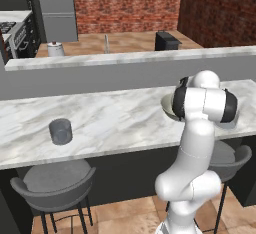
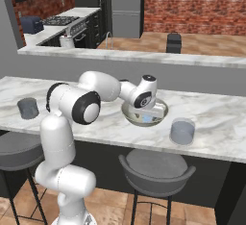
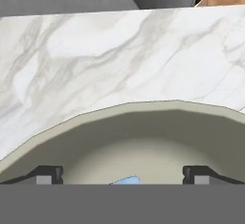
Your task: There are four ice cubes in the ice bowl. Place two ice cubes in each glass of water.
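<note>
The arm [image 2: 72, 123] is glossy white all over, built from fat rounded segments that look like smooth plastic tubes with bulbous elbows. The upper joints have a dark, nearly black band or round cap, so you get this white-black-white pattern going up it. The wrist [image 2: 144, 93] ends in a rounded white housing with a dark ring and a small pale disc on its end. The finger tips [image 3: 50, 174] are small dark blocks with lighter grey faces. Couldn't spot any cables, screws or markings.
</note>
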Motion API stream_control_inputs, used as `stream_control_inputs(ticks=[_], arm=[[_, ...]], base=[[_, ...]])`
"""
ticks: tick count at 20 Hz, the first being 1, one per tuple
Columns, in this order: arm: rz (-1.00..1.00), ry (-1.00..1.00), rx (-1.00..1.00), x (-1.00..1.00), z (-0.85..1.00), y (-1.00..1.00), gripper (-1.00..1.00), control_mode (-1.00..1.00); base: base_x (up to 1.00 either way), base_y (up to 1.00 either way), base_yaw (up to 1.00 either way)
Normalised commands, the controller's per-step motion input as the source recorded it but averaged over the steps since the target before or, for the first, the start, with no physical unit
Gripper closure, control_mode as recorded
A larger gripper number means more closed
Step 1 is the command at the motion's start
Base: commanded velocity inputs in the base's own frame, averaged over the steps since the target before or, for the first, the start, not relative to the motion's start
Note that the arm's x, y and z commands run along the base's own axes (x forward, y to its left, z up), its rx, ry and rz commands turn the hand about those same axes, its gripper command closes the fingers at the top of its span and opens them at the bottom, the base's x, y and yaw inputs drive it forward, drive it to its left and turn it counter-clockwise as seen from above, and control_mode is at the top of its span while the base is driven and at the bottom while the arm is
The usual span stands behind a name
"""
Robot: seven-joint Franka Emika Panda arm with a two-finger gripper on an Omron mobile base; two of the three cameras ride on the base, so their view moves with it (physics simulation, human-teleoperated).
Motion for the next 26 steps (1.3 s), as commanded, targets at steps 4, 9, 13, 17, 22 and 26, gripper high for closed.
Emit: stream_control_inputs(ticks=[4, 9, 13, 17, 22, 26], arm=[[0.05, -0.03, 0.0, 0.0, -0.1, 0.0, -1.0, -1.0], [0.07, -0.03, 0.0, 0.08, -0.04, 0.0, -1.0, -1.0], [0.07, -0.04, 0.0, 0.13, -0.01, -0.03, -1.0, -1.0], [0.06, -0.04, 0.0, 0.08, -0.08, -0.18, -1.0, -1.0], [0.05, -0.05, 0.0, 0.03, -0.14, -0.29, -1.0, -1.0], [0.05, -0.07, 0.0, 0.05, -0.09, -0.19, -1.0, -1.0]], base=[[0.0, 0.0, 0.0], [0.0, 0.0, 0.0], [0.0, 0.0, 0.0], [0.0, 0.0, 0.0], [0.0, 0.0, 0.0], [0.0, 0.0, 0.0]])
